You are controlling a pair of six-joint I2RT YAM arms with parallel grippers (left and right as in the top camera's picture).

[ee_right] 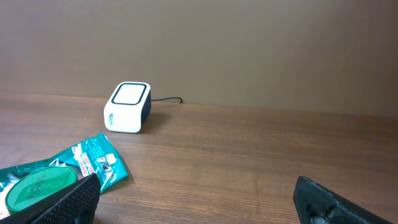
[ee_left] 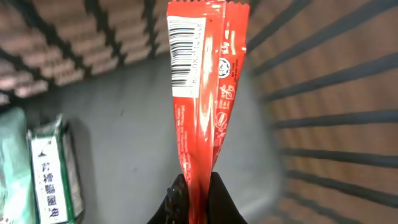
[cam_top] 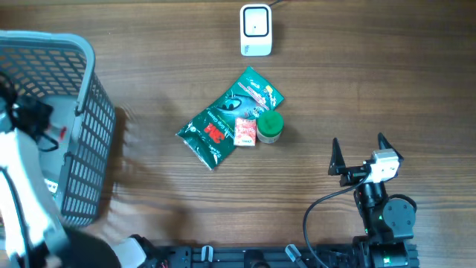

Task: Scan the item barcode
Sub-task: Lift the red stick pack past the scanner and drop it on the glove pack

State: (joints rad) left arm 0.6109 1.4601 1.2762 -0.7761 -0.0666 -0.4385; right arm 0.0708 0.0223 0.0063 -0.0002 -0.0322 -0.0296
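Red snack wrapper (ee_left: 202,93) is inside the grey basket (cam_top: 82,52) at the table's left side, pinched at one end by the left gripper (ee_left: 196,199), whose jaws are clamped tight on it. I can't tell if its far end is clear of the basket floor. The barcode (ee_left: 185,56) is near the free end, facing the wrist camera, unobstructed.

Handling guess: light, thin, glossy film, so floppy and a bit slippery; it will likely swing or fold when carried. An end pinch is the right hold, since it keeps the fingers off the code.

A green-and-white box (ee_left: 50,180) lies beside it in the basket. The white scanner (cam_top: 256,30) is at the far table edge, well apart from the basket. Mid-table are a green pouch (cam_top: 223,119), a small red-and-white packet (cam_top: 245,132) and a green-lidded tub (cam_top: 269,125), all touching. The right gripper (cam_top: 358,141) hovers near the front right, spread wide, holding nothing.
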